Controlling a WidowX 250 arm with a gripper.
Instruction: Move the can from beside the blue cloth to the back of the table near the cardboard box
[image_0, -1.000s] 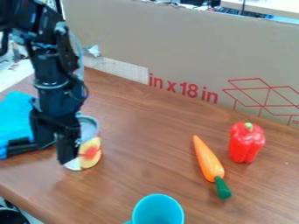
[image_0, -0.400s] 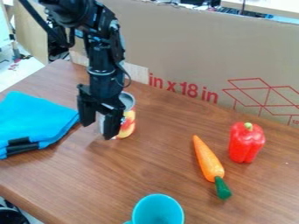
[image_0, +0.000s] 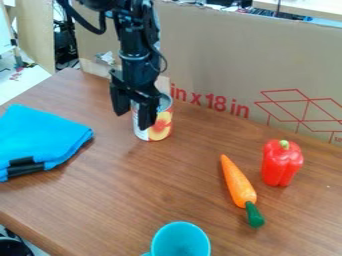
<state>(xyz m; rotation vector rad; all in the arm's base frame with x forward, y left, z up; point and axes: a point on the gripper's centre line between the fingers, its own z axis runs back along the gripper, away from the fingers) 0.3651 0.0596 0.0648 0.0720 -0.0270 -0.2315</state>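
Well, the gripper (image_0: 134, 120) hangs over the table (image_0: 160, 185), its two fingers spread apart and pointing down, the left one in the view slightly higher. Just beside them, toward 4 o'clock, a can (image_0: 162, 131) with a fruit label stands upright, partly hidden by the finger at its front; whether they touch, I cannot tell. From the gripper the black arm (image_0: 137, 47) rises nearly straight toward 12 o'clock and runs out through the top edge, a cable looping along its 2 o'clock side. Farther out, toward 8 o'clock, lies a folded blue cloth (image_0: 40, 135) with a black strap (image_0: 25, 169) at its lower edge. A cardboard sheet (image_0: 214, 55) stands up behind the arm and can, walling off the table's far side from 11 round to 3 o'clock. Between 4 and 5 o'clock a carrot (image_0: 238, 184) lies with its green end toward the camera; past it, toward 4 o'clock, a red pepper (image_0: 281, 165) sits upright. Farthest from the gripper, between 5 and 6 o'clock, a light blue cup (image_0: 179, 241) is cut off by the bottom edge.
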